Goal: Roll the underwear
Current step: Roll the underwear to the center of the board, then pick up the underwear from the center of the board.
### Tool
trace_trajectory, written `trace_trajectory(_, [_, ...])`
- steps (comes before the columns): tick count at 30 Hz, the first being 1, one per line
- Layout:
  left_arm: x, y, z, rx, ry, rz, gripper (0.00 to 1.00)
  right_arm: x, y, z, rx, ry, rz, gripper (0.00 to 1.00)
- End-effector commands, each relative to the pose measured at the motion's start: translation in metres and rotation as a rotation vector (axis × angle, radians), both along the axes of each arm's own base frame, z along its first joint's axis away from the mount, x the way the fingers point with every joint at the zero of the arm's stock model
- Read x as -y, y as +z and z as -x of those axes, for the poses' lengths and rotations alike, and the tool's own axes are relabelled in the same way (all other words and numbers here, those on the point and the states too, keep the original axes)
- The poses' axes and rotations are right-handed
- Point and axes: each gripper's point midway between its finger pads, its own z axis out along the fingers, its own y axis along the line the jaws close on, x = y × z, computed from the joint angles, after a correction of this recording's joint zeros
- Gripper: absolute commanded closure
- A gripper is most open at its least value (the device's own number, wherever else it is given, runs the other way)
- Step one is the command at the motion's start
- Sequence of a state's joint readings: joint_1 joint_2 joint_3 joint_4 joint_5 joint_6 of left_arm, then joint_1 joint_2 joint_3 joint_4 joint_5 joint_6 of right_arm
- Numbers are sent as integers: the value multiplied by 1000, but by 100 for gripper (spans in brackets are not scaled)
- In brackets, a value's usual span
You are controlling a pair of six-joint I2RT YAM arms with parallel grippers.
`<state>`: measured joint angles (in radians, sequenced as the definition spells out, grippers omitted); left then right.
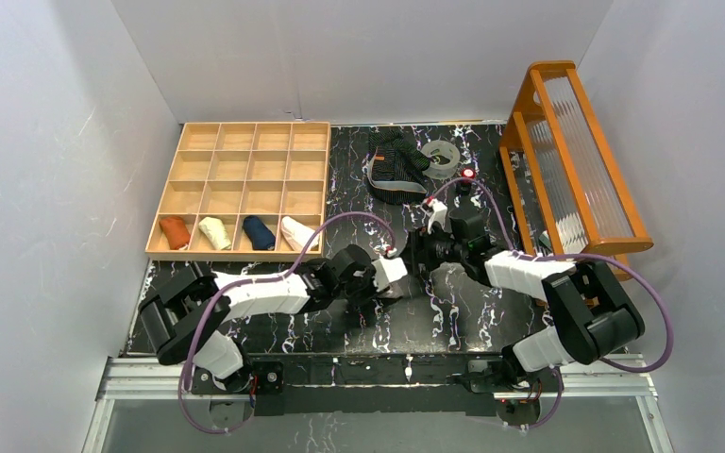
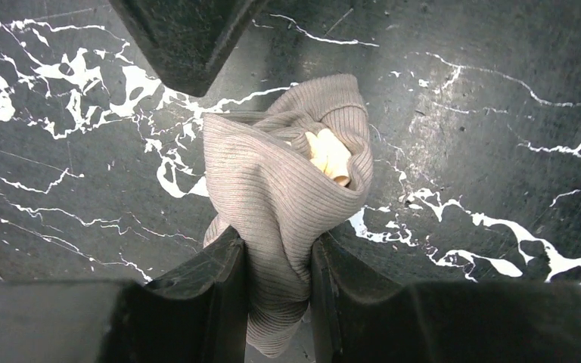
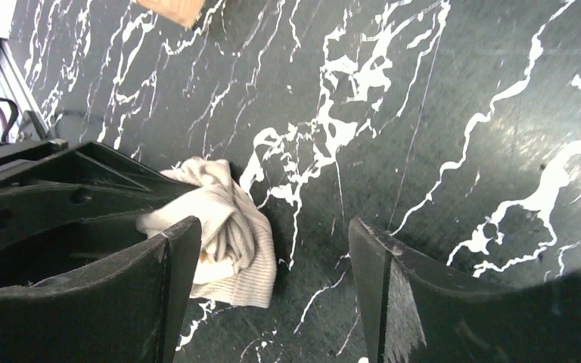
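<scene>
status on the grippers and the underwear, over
Left gripper shut on beige underwear, bunched up. Right gripper open beside it, empty. Striped underwear lies apart at the back. Nothing in the way.

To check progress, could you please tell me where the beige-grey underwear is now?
In the left wrist view the beige-grey underwear lies bunched at the table centre, pinched by the left gripper, with the open right gripper close beside it.

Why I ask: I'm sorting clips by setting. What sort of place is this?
Probably a robot test booth: plain white walls box in a black marbled table, the left arm and right arm are bolted at its near edge, and a wooden compartment tray sits on it.
</scene>
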<state>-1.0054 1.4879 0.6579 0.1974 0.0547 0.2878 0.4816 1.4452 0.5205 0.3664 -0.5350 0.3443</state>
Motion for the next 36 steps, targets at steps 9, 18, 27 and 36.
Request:
trace_trajectory(9, [-13, -12, 1, -399, 295, 47, 100, 10, 20, 17, -143, -112, -15, 23])
trace_trajectory(18, [-8, -22, 5, -480, 344, 90, 100, -10, 20, 36, -275, -46, -192, 60])
trace_trajectory(27, [0, -21, 10, -516, 273, 101, 77, -21, -16, 16, -340, -87, -160, 67])
trace_trajectory(36, [13, -19, 8, -540, 177, 64, 36, -25, -23, 11, -362, -93, -160, 68])
